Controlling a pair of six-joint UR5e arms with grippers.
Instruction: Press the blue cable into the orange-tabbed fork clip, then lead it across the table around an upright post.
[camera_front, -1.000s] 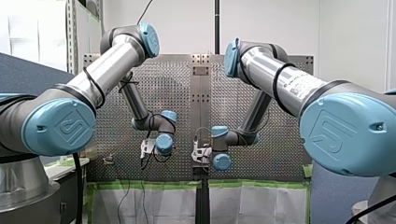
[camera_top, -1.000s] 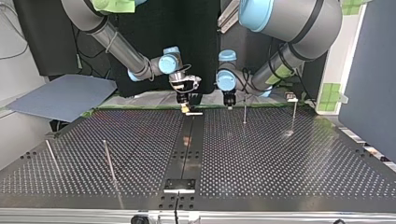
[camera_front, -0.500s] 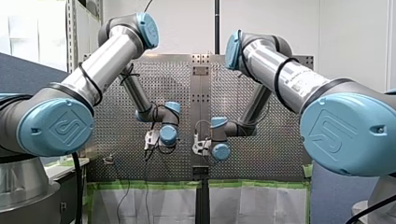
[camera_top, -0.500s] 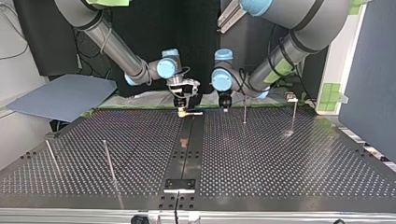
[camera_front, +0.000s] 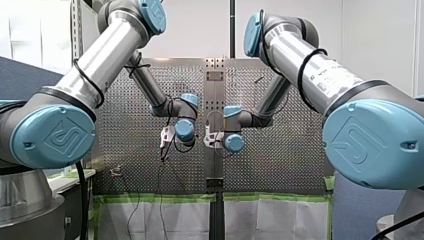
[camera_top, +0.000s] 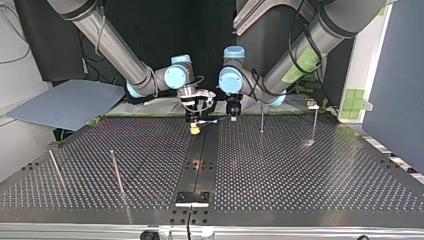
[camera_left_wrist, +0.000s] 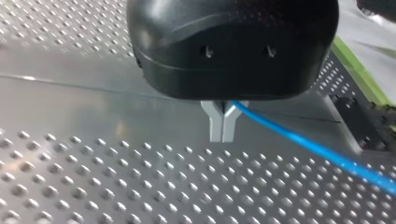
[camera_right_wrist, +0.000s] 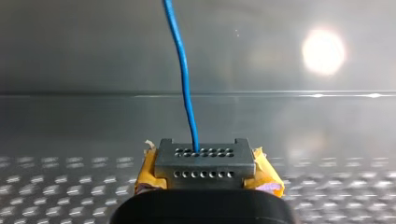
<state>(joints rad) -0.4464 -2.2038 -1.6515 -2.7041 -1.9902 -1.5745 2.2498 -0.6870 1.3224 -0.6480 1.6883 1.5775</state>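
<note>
— Where is the cable (camera_left_wrist: 322, 151)?

— Strung between my two pincers. My left pincer (camera_left_wrist: 222, 133) has its metal fingers pressed tight together on it. The blue line comes out from between them, just under the black housing. From there it slants off to one side above the tabletop (camera_left_wrist: 93, 186).

— And the other one?

— My right pincer (camera_right_wrist: 205, 158) is clamped on it too. Its yellow pads sit either side of a grey holed fingertip. The cable comes out of the middle of that and runs straight ahead over the smooth strip (camera_right_wrist: 93, 126) in the tabletop.

— How do the two stand to each other?

— Near, but apart. In the top view both hang low at the tabletop's far edge, one on either side of the strip. The right is at the view's left and the left at the view's right. The cable shows there as a thin line running nearly level from one to the other. Whether the yellow pads touch the surface, I cannot tell.

— Any posts (camera_top: 261, 119) about?

— Four thin upright ones. That one stands near my left pincer, at the top view's right, and a second (camera_top: 314, 125) stands further out the same way. The other two (camera_top: 116, 172) are well apart from both pincers, at the view's left toward the near edge. The cable runs clear of all four.
</note>
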